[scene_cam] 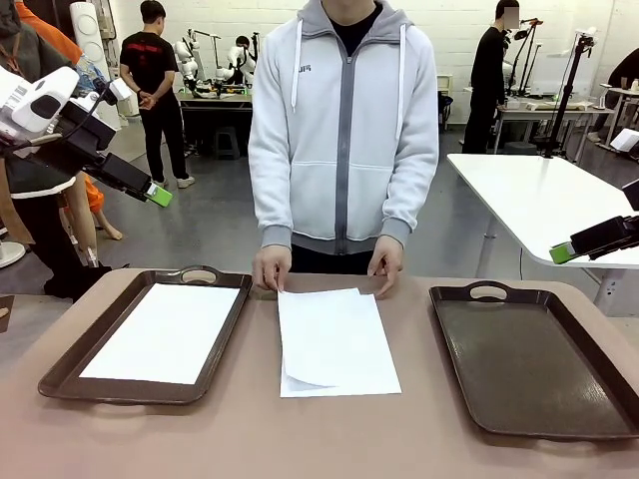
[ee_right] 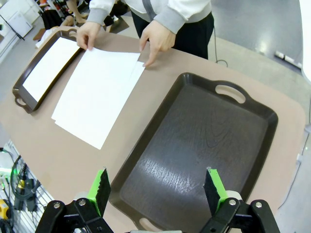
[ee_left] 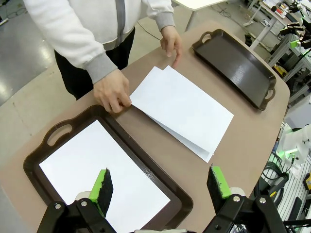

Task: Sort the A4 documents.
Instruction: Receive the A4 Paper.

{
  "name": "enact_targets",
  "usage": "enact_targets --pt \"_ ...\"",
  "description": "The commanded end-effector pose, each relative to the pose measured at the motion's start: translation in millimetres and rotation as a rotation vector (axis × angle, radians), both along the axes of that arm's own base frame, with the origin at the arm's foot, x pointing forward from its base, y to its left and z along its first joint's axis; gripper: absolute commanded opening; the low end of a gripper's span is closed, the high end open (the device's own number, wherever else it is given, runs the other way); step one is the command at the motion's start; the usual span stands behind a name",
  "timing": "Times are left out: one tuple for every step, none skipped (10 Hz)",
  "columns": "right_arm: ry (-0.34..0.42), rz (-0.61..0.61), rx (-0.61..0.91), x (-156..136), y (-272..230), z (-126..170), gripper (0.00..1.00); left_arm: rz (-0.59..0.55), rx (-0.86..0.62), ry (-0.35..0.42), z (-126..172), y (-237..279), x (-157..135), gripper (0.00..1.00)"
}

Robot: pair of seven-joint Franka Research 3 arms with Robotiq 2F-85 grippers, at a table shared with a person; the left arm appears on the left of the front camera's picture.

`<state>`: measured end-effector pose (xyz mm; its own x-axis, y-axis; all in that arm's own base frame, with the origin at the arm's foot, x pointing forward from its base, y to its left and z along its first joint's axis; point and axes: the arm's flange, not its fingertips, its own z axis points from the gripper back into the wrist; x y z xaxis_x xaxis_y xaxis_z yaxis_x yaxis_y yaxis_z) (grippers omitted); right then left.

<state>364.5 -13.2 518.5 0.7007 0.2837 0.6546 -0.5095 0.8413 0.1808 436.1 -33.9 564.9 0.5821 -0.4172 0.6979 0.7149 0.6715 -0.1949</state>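
Paper [scene_cam: 334,344] under hands [scene_cam: 271,267], between brown trays [scene_cam: 529,359]

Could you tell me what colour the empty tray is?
The empty tray is dark brown; right wrist view shows it best.

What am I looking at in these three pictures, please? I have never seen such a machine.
This is a robot with two white arms at a table, facing a person. The front view looks across the table. Each of the other two pictures comes from a camera on one wrist, looking down past that arm's green-tipped fingers. The left fingers and the right fingers are open and hold nothing. On the table lie two dark brown trays: the left tray holds one white sheet, and the right tray is bare. Between them lie loose white sheets; the person's hands rest at their far edge.
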Motion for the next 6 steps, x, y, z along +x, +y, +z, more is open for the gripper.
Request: enact_targets --pt "0.003 0.012 0.023 1.1 -0.7 -1.8 1.0 0.0 0.0 0.0 0.1 -0.1 0.0 1.0" --pt "0.003 0.012 0.023 1.1 -0.7 -1.8 1.0 0.0 0.0 0.0 0.1 -0.1 0.0 1.0" --pt "0.003 0.012 0.023 1.1 -0.7 -1.8 1.0 0.0 0.0 0.0 0.1 -0.1 0.0 1.0" --pt "0.003 0.012 0.023 1.1 -0.7 -1.8 1.0 0.0 0.0 0.0 0.1 -0.1 0.0 1.0" --pt "0.003 0.012 0.023 1.1 -0.7 -1.8 1.0 0.0 0.0 0.0 0.1 -0.1 0.0 1.0" --pt "0.003 0.012 0.023 1.1 -0.7 -1.8 1.0 0.0 0.0 0.0 0.1 -0.1 0.0 1.0"
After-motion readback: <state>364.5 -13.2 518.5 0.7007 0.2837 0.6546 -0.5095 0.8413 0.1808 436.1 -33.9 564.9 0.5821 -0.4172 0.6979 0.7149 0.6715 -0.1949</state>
